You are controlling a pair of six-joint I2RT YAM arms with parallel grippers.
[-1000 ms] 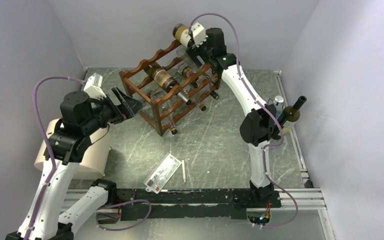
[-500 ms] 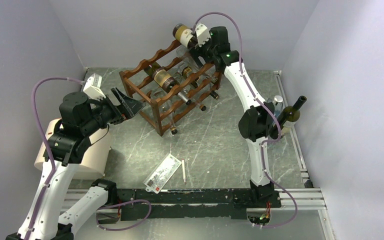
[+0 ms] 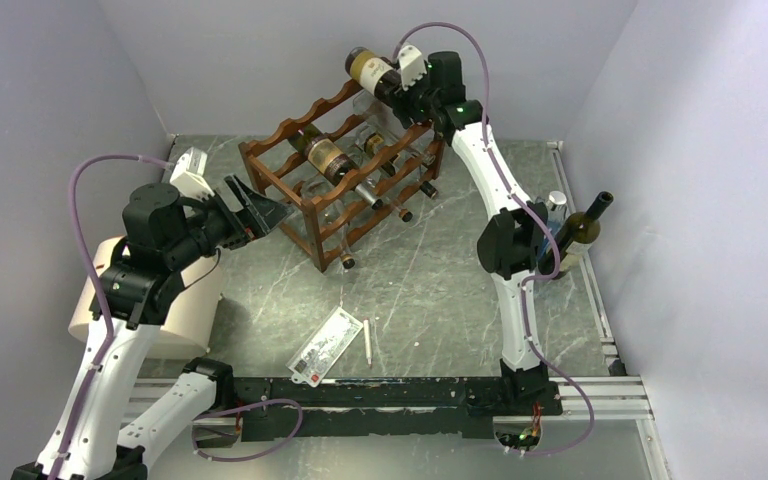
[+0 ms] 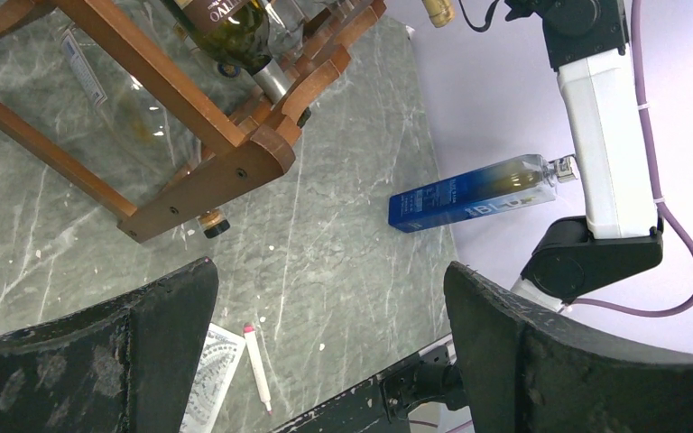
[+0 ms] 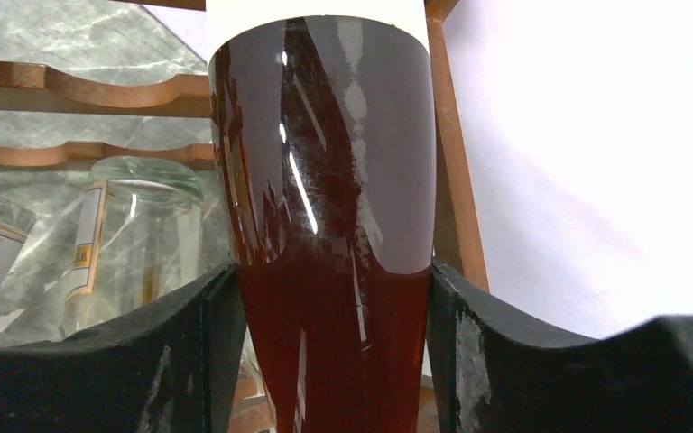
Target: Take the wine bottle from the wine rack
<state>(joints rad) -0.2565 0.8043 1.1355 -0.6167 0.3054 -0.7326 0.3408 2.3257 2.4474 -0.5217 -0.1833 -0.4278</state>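
Rt wrist cam: right end effector (image 5: 332, 298) clamps wine bottle (image 5: 325, 144); overhead cam hides contact. Left end effector (image 4: 329, 271) fully open, holds nothing, near wine rack (image 4: 226, 180).

The marbled table (image 3: 440, 280) carries the wine rack (image 3: 313, 235), a printed card (image 3: 326, 345) and a pen (image 3: 368, 342).

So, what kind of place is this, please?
Probably a robot test cell in a lab, not a home: plain lilac walls box in a marble-patterned table, the left arm and the right arm are bolted at its near edge, and the wine rack looks like a staged prop.
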